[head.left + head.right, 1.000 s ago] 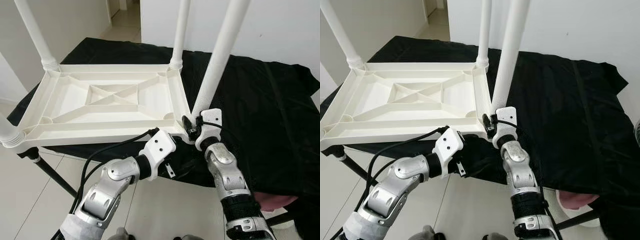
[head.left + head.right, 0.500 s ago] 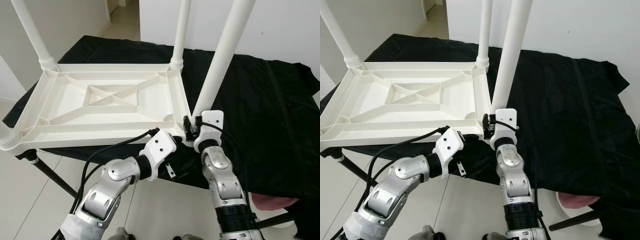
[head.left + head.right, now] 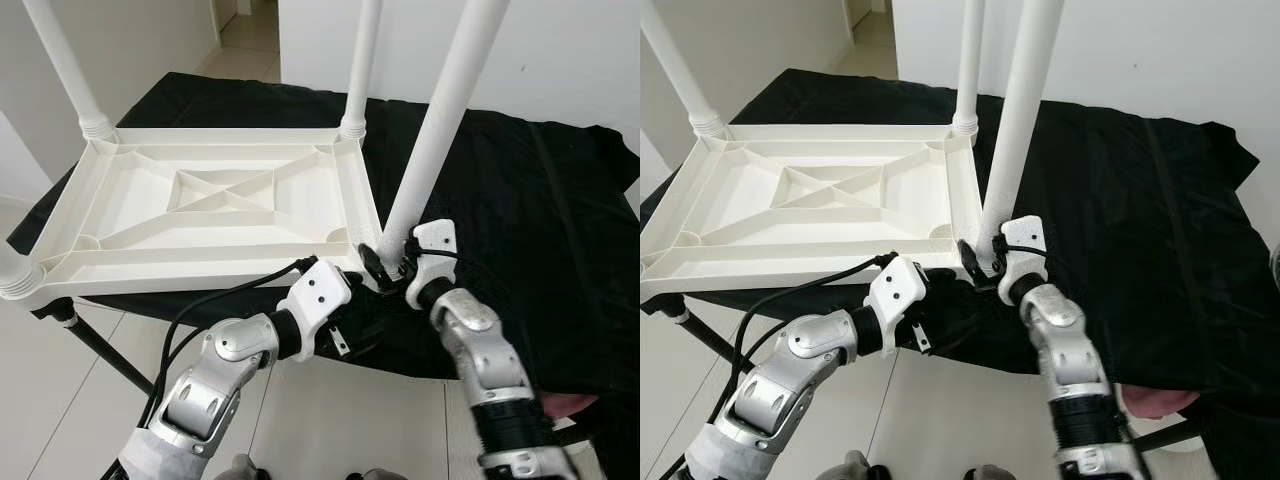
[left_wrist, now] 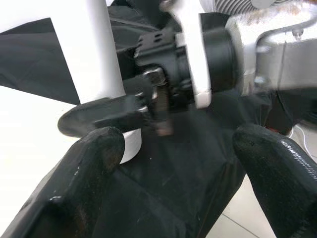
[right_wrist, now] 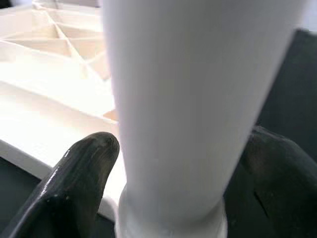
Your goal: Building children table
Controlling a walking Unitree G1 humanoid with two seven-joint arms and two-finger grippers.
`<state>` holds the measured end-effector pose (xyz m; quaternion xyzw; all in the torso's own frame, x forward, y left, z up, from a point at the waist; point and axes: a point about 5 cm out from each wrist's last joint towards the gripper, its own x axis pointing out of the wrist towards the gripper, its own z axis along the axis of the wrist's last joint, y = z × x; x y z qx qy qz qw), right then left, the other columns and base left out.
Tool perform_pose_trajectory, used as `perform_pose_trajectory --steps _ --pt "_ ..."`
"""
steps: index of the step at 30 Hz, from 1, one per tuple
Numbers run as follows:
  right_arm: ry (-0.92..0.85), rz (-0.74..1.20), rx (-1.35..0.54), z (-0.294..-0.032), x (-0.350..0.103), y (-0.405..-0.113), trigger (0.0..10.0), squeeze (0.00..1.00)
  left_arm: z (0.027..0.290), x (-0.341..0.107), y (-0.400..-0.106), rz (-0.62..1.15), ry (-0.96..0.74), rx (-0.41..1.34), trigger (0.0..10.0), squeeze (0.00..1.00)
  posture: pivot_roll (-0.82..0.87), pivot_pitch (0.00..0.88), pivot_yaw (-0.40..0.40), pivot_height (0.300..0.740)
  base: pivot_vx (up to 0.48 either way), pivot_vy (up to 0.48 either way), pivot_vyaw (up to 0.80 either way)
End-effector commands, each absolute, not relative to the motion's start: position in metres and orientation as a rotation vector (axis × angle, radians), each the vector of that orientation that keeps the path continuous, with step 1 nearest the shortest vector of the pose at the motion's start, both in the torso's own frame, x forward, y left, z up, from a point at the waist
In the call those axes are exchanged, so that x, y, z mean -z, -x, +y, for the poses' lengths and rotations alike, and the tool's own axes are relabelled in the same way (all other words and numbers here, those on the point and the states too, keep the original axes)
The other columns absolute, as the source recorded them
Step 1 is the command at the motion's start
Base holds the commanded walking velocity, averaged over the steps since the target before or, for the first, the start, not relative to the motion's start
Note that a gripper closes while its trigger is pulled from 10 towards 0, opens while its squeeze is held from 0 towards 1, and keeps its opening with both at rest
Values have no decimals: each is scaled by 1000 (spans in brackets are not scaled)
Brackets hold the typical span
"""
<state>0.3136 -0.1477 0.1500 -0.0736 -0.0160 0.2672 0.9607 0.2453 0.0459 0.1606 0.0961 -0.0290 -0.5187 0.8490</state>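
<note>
A white plastic children's table (image 3: 200,268) lies upside down on a black cloth (image 3: 520,200), its legs pointing up. At the near right corner, the white leg (image 3: 440,120) leans slightly right out of its socket. My right gripper (image 3: 385,262) is open around the base of this leg; the right wrist view has a black finger (image 5: 84,173) on either side of the leg (image 5: 188,99). Just below that corner my left gripper (image 3: 360,308) stands open. In the left wrist view its fingers (image 4: 94,148) are wide apart, with the right gripper's fingers and the leg base beyond them.
Three more white legs stand at the far left (image 3: 70,70), far right (image 3: 360,60) and near left (image 3: 15,270) corners. The cloth covers a stand with black legs (image 3: 100,350) on a pale tiled floor. A white wall is behind, and a pink object (image 3: 560,405) is low right.
My right wrist has turned around the base of the leg and its forearm has swung out to the right. The left arm has stayed put.
</note>
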Motion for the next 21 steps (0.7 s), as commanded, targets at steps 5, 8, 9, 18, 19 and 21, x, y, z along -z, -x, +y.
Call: perform_pose_trajectory --steps 5,8,9,18,19,21 --pt "217 -56 -699 -146 -154 -324 10000 0 49 -162 -249 -65 -206 1041 10000 0 -56 31 -9 740 0 0 0" --pt "231 -56 -758 -145 -157 -331 10000 0 49 -163 -251 -69 -208 1039 10000 0 -53 34 -6 740 0 0 0" --pt "247 -44 -789 -144 -156 -334 10000 0 48 -164 -251 -71 -208 1038 10000 0 -50 35 -4 740 0 0 0" --pt "302 24 -868 -151 -146 -345 0 0 50 -165 -251 -75 -209 1025 10000 0 -36 40 -9 740 0 0 0" --pt "302 24 -868 -151 -146 -345 0 0 50 -165 -251 -75 -209 1025 10000 0 -36 40 -9 740 0 0 0" --pt "299 27 -875 -152 -145 -345 0 0 50 -165 -251 -75 -209 1024 10000 0 -36 40 -9 740 0 0 0"
